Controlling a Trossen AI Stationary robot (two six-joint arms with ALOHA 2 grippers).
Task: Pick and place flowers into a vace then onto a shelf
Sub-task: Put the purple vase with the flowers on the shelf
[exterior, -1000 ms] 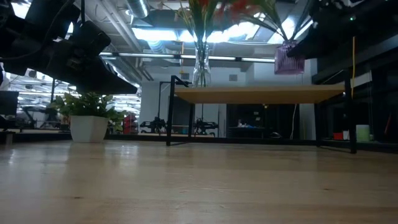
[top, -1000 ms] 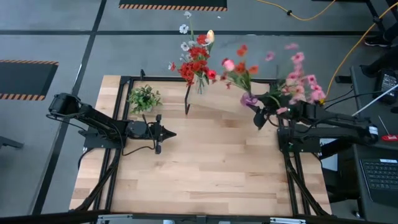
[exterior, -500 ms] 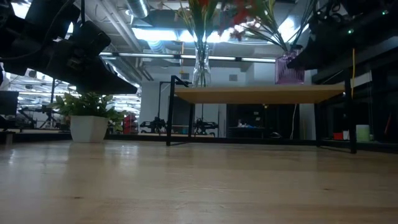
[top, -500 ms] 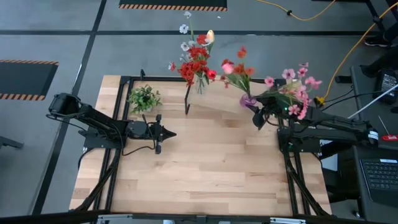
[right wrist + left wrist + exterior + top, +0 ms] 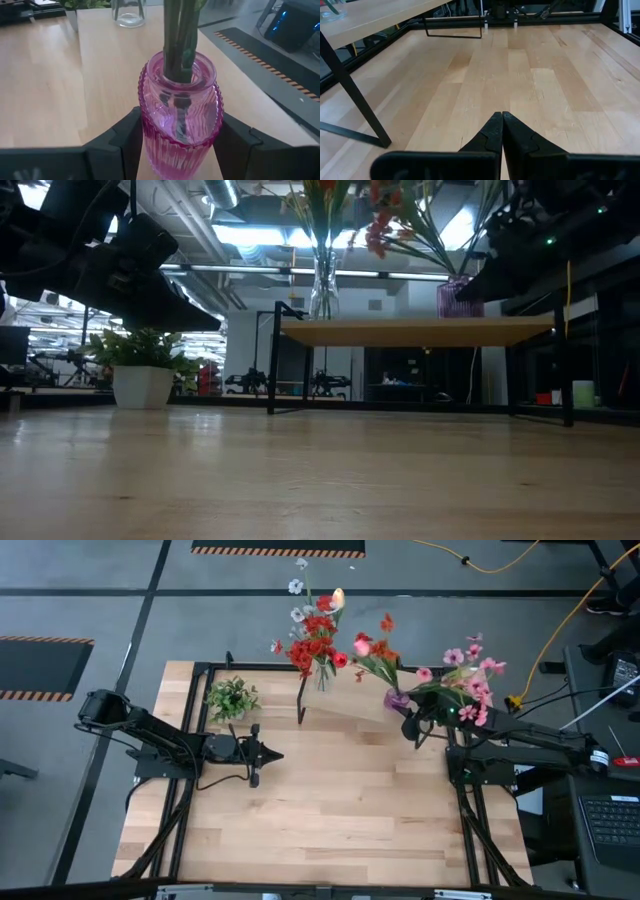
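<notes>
grey floor [image 5: 200, 620] with hazard-striped mats [image 5: 278, 548], yellow cable [image 5: 560, 630], bright ceiling lights [image 5: 250, 235]

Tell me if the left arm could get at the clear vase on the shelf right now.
Probably yes. The left claw is shut and empty over bare table, and nothing stands between it and the clear vase on the shelf. The right claw is busy holding the pink vase.

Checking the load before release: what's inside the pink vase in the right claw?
The pink vase holds several green flower stems, running down through its neck. Their lower ends blur behind the ribbed glass; the blooms are out of the wrist view.
</notes>
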